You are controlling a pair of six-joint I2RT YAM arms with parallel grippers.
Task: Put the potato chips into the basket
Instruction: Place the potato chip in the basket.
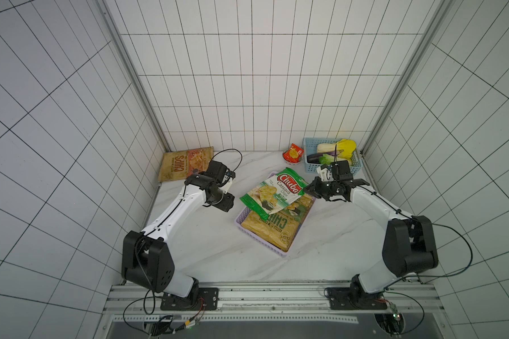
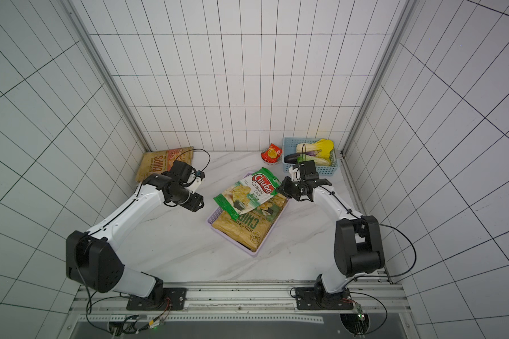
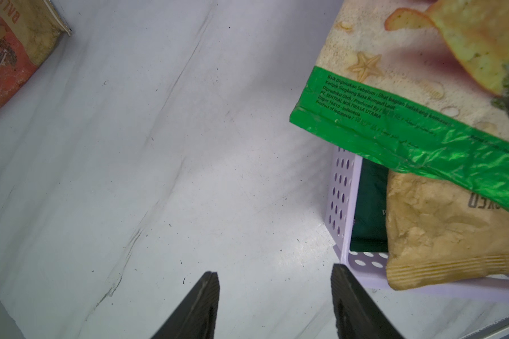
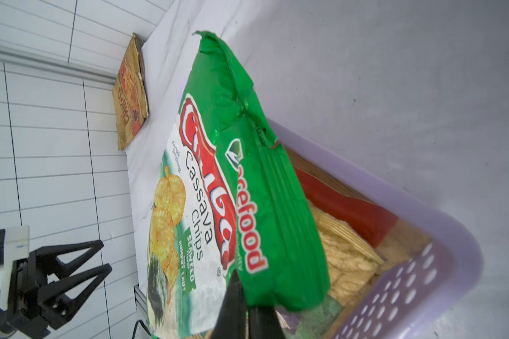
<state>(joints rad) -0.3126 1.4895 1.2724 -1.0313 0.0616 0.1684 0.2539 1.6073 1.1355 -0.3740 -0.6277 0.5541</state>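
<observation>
Lilac perforated plastic, the basket (image 3: pixel 340 199), already carries a stack. A crinkled tan bag (image 1: pixel 271 232) with a matte, papery look lies flat over a dark green bag (image 3: pixel 368 205), and there are more packets beneath that I cannot sort out. The cassava bag (image 1: pixel 274 190), glossy green-and-cream foil, slants across that stack. Its crimped top seam sits between the fingers of the right gripper (image 1: pixel 308 187), which are pressed together on it. Its far end overhangs the basket's rim on the side away from those fingers. I judge this one mid-placement—over the basket but not let go.

The left gripper (image 3: pixel 275 269) stands moderately spread and empty above the bare marbled table (image 1: pixel 203 249), with the basket's corner just beside one finger. One tan wall bag (image 1: pixel 185 165) marked "CHIPS" lies outside, against the wall well beyond the left fingers—apparently the last one. All the bags look flat, pillowy and light, with thin sealed edges.
</observation>
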